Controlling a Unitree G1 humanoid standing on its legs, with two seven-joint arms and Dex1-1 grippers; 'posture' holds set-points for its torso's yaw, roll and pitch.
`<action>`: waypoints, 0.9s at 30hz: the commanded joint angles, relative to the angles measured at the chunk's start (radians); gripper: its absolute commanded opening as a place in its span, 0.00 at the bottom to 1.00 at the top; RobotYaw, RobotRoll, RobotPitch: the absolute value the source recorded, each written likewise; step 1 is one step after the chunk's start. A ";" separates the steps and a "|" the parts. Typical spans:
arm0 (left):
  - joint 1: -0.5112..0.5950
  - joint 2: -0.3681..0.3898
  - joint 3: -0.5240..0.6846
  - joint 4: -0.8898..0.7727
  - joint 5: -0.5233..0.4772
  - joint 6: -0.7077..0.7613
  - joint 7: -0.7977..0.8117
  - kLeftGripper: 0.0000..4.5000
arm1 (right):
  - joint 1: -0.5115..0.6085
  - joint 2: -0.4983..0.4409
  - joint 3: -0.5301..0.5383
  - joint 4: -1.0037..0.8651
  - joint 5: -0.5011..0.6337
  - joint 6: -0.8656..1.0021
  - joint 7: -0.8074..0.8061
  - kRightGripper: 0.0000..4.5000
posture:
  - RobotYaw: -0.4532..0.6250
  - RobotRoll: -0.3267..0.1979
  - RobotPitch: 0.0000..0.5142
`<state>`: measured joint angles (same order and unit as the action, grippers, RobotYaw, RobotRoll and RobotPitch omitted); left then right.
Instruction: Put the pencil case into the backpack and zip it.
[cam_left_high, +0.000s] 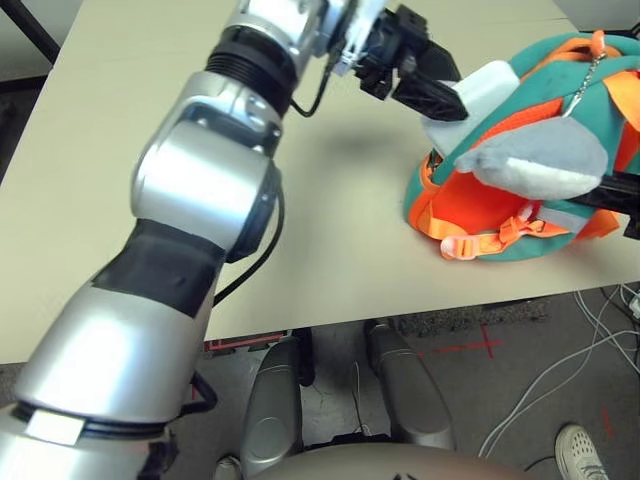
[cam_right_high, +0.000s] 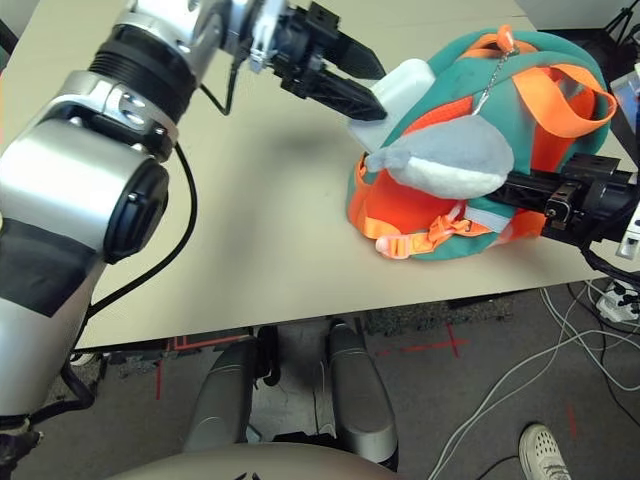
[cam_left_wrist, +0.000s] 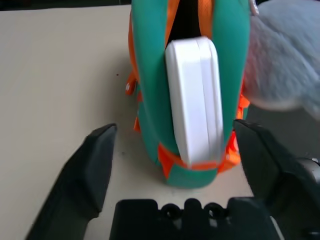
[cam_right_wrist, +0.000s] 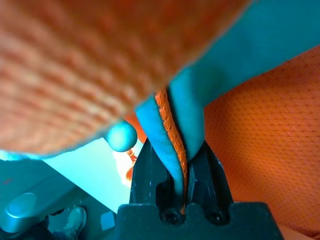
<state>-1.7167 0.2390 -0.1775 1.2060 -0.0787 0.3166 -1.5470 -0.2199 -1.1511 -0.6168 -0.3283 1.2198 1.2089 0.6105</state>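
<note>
The teal and orange backpack (cam_left_high: 535, 70) lies on the table at the right, its opening toward my left arm. The white pencil case (cam_left_wrist: 195, 95) stands partway in that opening, one end still sticking out (cam_right_high: 405, 85). My left gripper (cam_left_wrist: 176, 127) is open, its black fingers (cam_left_wrist: 95, 165) spread wide on either side of the case's outer end without touching it. My right gripper (cam_right_wrist: 180, 160) is shut on the backpack's teal edge with orange trim, reaching in from the right side (cam_right_high: 520, 190).
A grey plush shark charm (cam_left_high: 545, 160) on a chain hangs over the backpack's front. Orange straps and a buckle (cam_left_high: 470, 245) lie near the table's front edge (cam_left_high: 400, 305). Cables (cam_left_high: 560, 370) and a person's shoe (cam_left_high: 585, 450) are on the floor.
</note>
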 joint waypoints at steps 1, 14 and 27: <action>0.017 0.020 0.024 -0.032 0.004 -0.016 -0.001 0.84 | -0.009 0.002 0.055 0.013 -0.026 -0.001 0.012 0.02 | 0.24 0.62 0.51; 0.010 0.002 0.028 -0.038 0.010 0.023 -0.016 0.00 | -0.044 0.010 0.088 0.024 -0.060 0.003 0.026 0.02 | 0.23 0.62 0.51; -0.005 -0.029 0.030 -0.021 0.010 0.041 -0.029 0.00 | -0.024 0.028 0.075 0.012 -0.063 0.009 0.002 0.02 | 0.22 0.62 0.50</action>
<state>-1.7001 0.2174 -0.1548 1.1918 -0.0765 0.3482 -1.5566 -0.2632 -1.1298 -0.5617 -0.3087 1.1680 1.1958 0.6228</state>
